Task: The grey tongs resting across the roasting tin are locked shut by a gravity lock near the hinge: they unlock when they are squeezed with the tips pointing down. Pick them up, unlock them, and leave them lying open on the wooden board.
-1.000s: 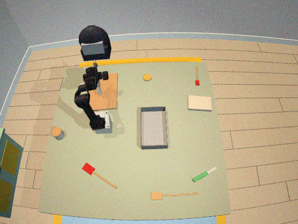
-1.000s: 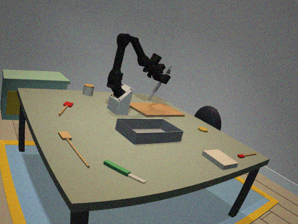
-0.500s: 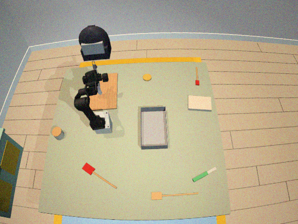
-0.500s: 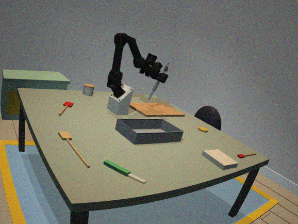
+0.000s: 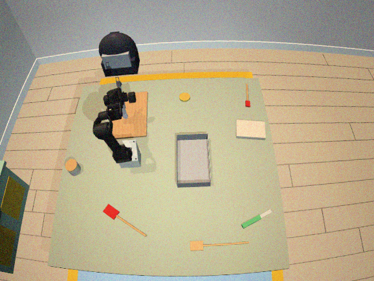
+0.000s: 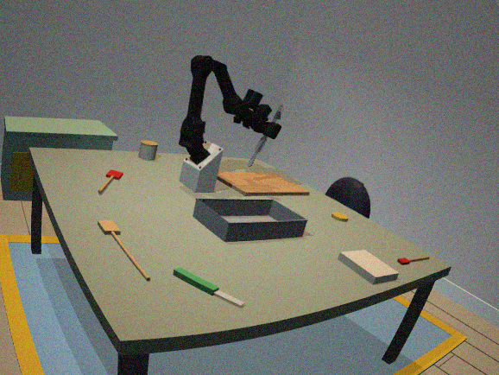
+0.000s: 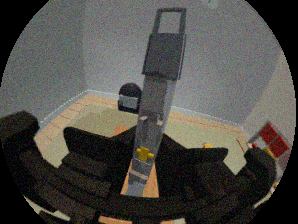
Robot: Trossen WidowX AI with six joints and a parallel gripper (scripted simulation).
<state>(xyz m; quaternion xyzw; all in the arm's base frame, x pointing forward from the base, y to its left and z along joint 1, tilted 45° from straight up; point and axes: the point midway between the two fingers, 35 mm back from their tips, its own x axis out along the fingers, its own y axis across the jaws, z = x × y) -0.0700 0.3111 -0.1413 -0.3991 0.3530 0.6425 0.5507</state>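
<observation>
Grey walls (image 5: 194,19) (image 6: 345,86) (image 7: 110,50) are rising behind a pale green table (image 5: 162,210) (image 6: 164,242) (image 7: 100,122), with plank flooring (image 5: 307,113) showing around it. Tongs (image 5: 125,113) (image 6: 257,149) (image 7: 162,55): grey, long and slim, their arms lying close together; in the wrist view the upper end is carrying an open rectangular loop, with a darker block just below it. A small yellow patch (image 7: 144,154) is showing farther down, nearer the fingers. Whole tool is slanting in the air, loop end high, narrow end pointing down and hanging above the wooden board (image 5: 139,110) (image 6: 276,186) (image 7: 152,186), apart from it. Claw (image 5: 123,98) (image 6: 268,130) (image 7: 147,128) is gripping the tongs, its fingers standing only a little apart and closed on them partway along. From there, the loop end is reaching up past one side of the claw and the narrow end is extending below it. Fine detail at the grip is hiding behind the black fingers. Roasting tin (image 5: 193,184) (image 6: 265,231) is sitting near the board, well clear of the tongs. Whether the lock is releasing, cannot tell.
</observation>
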